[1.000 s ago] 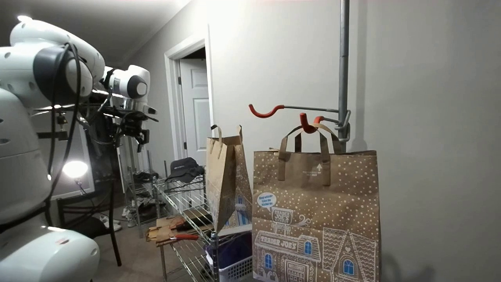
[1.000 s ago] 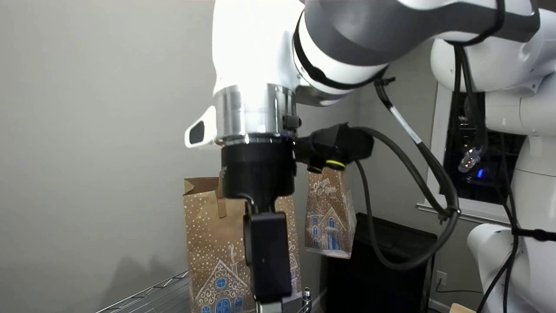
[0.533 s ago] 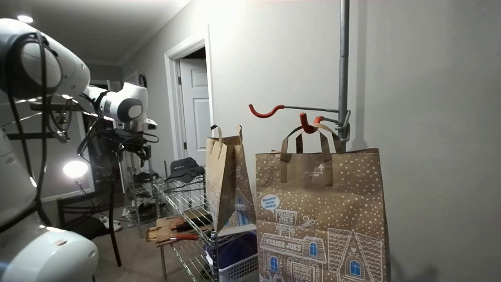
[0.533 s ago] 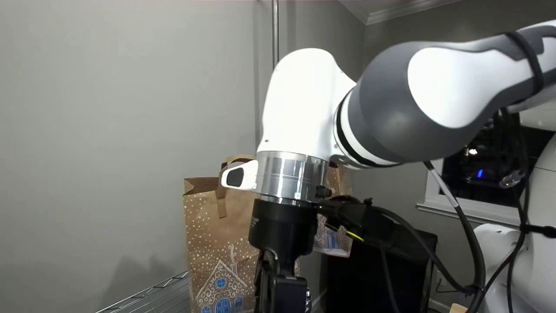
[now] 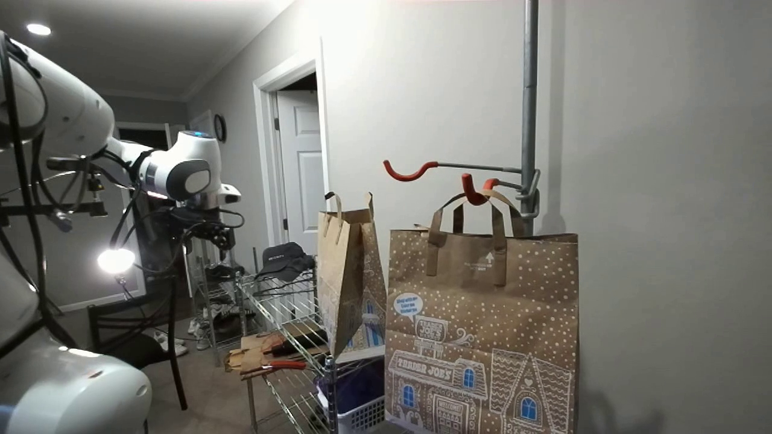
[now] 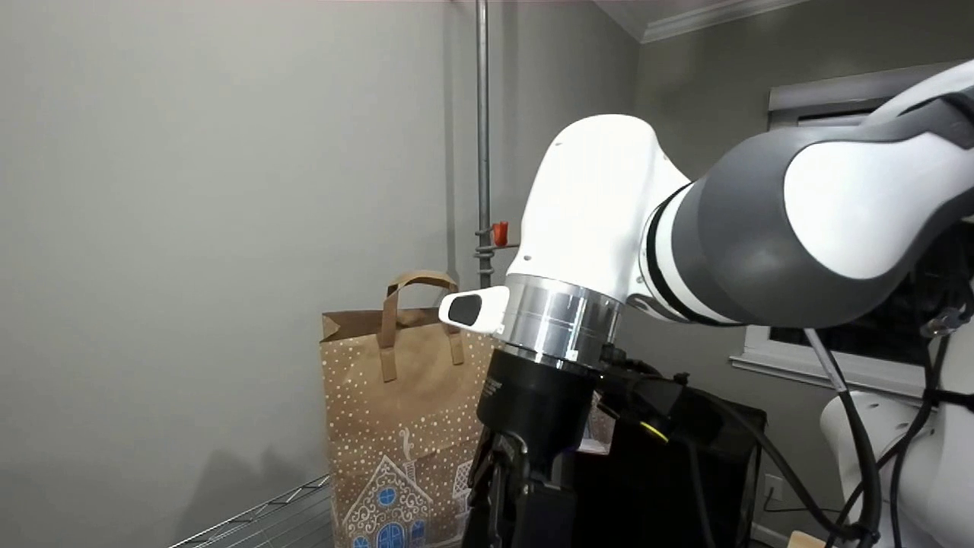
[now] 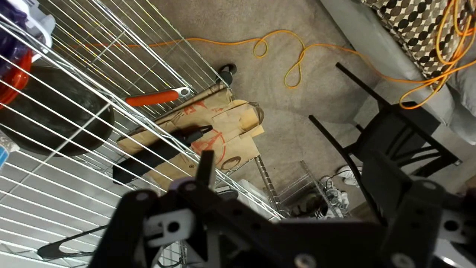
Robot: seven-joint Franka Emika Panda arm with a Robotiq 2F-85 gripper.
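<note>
At the left of an exterior view, the white Franka arm (image 5: 72, 120) carries the gripper (image 7: 296, 165), directed downward. In the wrist view its jaws stand wide apart, grip nothing and touch nothing in view. Below the arm is the black chair (image 5: 136, 346). Next to the right, the wire rack (image 5: 329, 386) supports a dark baseball cap (image 5: 283, 258) on its top shelf and folded paper bags (image 7: 241, 143) on a lower shelf. A printed brown paper bag (image 5: 338, 271) stands upright at the rack's near end, handles raised and not placed on any hook. Farther right, a long red-tipped hook (image 5: 410, 176) extends leftward from the vertical metal pole (image 5: 530, 108). The nearer red hook (image 5: 473, 196), on the same pole, passes through the handles of the Trader Joe's paper bag (image 5: 482, 313), which hangs well apart from the gripper. Status, judged from this arrangement: hanging is complete for the Trader Joe's paper bag; the standing bag is not hung.
</note>
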